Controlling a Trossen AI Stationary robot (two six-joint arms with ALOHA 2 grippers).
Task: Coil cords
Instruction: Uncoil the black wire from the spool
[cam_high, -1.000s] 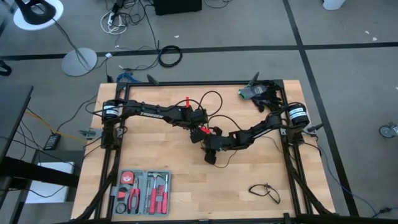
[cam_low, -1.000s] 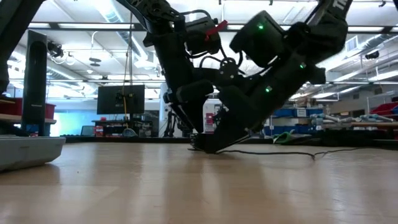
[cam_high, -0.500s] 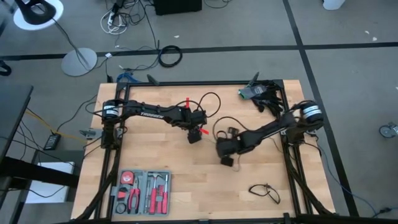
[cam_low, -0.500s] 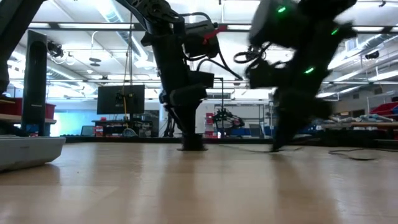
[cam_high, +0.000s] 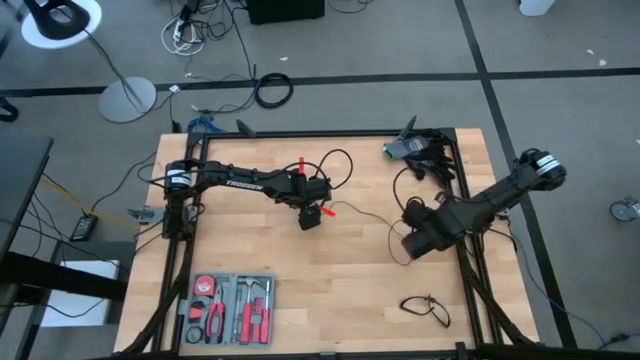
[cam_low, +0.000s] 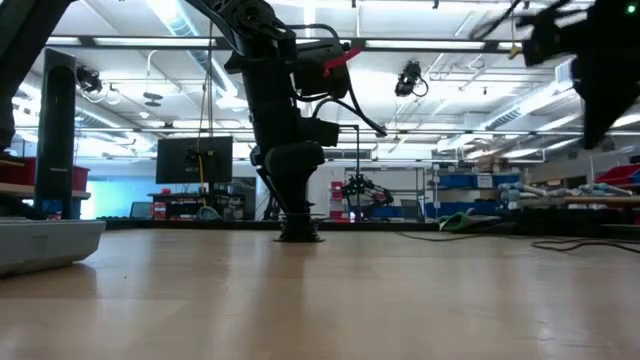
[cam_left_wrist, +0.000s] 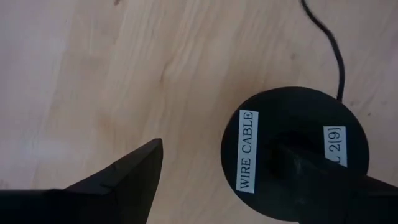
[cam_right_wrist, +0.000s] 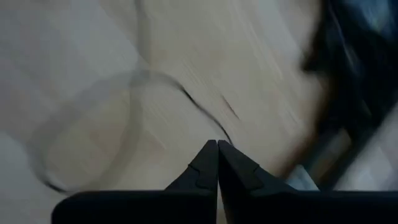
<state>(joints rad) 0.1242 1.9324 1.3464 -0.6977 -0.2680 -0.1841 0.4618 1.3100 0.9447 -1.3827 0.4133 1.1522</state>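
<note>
Two end effectors work the long cord (cam_high: 365, 217): the left end effector (cam_left_wrist: 214, 180), spread, pins its disc (cam_left_wrist: 295, 152) mid-worktop. The right end effector (cam_right_wrist: 217, 163), pressed together near the right edge, probably needs to draw slack into a loop.

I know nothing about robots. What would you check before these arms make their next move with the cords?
1. Left gripper down at the disc: ok, open, with one finger lying across the disc.
2. Right gripper closed: ok, its fingers meet.
3. Right gripper actually pinching the long cord: cannot tell.
4. Long cord coiled: not ok, it trails loose across the table between the two grippers.
5. Short cord coiled: not ok, it lies in a loose tangle near the table's front right.
6. Tool tray away from both arms: ok.
</note>
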